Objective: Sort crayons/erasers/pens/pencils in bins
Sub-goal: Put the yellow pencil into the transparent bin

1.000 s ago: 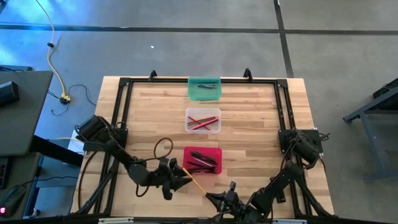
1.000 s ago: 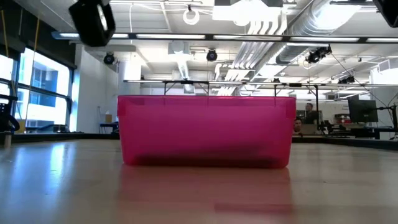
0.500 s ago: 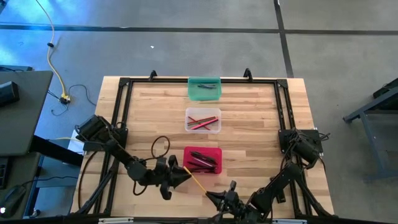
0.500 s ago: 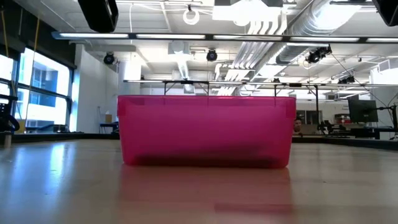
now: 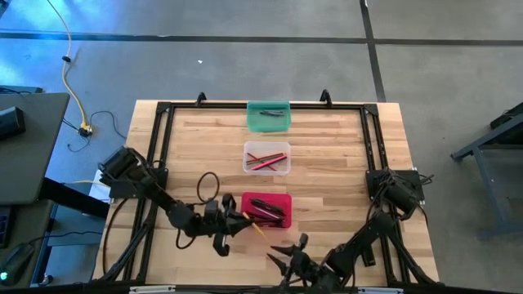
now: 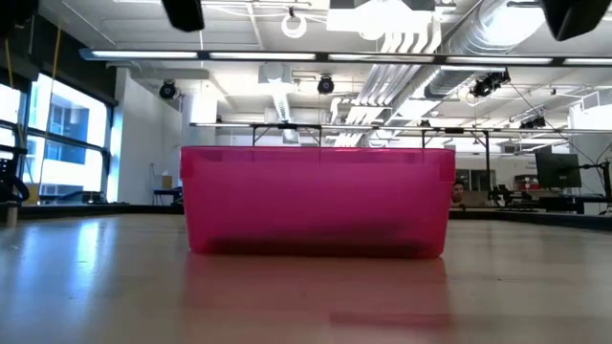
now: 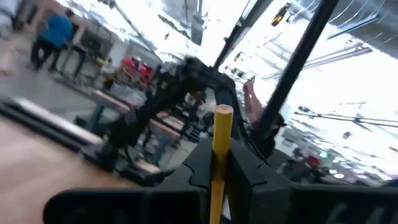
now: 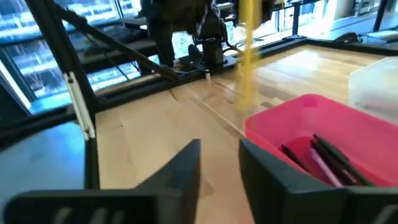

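My left gripper point(image 5: 242, 220) hovers just left of the red bin point(image 5: 266, 210), shut on a yellow pencil point(image 5: 254, 228) that points toward the table's near right. In the left wrist view the pencil point(image 7: 221, 134) sticks out past the fingertips. My right gripper point(image 5: 282, 260) stands open near the front edge with nothing between its fingers point(image 8: 186, 174); the blurred pencil point(image 8: 249, 56) shows ahead of it. Dark pens and a pink pencil point(image 8: 323, 158) lie in the red bin point(image 8: 292, 124). Behind it stand the clear bin point(image 5: 267, 157), holding red pencils, and the teal bin point(image 5: 268, 115). My left gripper pinches the yellow pencil's shaft point(image 7: 216, 171) between its two fingers. The pencil lies across the fingers, and its free end point(image 7: 224, 112) reaches out beyond their tips. The pencil is lifted clear of the table and slants toward the near right.
A black frame point(image 5: 155, 147) runs round the table's left, far and right sides. A looped cable point(image 5: 208, 186) hangs off the left arm. Bare wood lies to either side of the row of bins.
The yellow pencil has passed from my right gripper to my left. My left gripper has shut on it and drawn it a little toward the far edge. My right gripper has opened and let go.
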### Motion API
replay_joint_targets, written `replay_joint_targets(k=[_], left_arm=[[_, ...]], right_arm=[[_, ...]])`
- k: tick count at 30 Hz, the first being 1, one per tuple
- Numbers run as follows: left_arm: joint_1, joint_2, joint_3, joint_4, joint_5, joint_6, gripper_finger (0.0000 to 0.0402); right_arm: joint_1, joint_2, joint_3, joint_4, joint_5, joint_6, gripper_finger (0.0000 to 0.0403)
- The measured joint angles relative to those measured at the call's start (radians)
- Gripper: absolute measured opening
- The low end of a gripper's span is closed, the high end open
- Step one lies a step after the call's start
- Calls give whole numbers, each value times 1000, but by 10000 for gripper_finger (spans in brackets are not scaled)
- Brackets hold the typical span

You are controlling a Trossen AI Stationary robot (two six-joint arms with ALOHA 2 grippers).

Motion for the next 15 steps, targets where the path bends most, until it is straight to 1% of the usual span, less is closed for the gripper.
replay_joint_targets(k=[4,6,8,10,12,15], left_arm=[[35,-63,0,-34,19,112,4],[57,-106,0,-95,27,144,4],[78,-158,0,-193,34,176,4],[108,-211,0,-279,46,192,3],[146,-275,0,-408,52,207,3],[232,-377,0,-627,98,201,2]], right_arm=[[-21,-1,0,-23,-2,-26,166],[-32,-1,0,-39,-3,-41,187],[-40,-4,0,-66,-8,-73,200],[-47,-16,0,-116,-14,-93,204],[-55,-35,0,-189,-27,-107,200],[-71,-83,0,-358,-69,-84,174]])
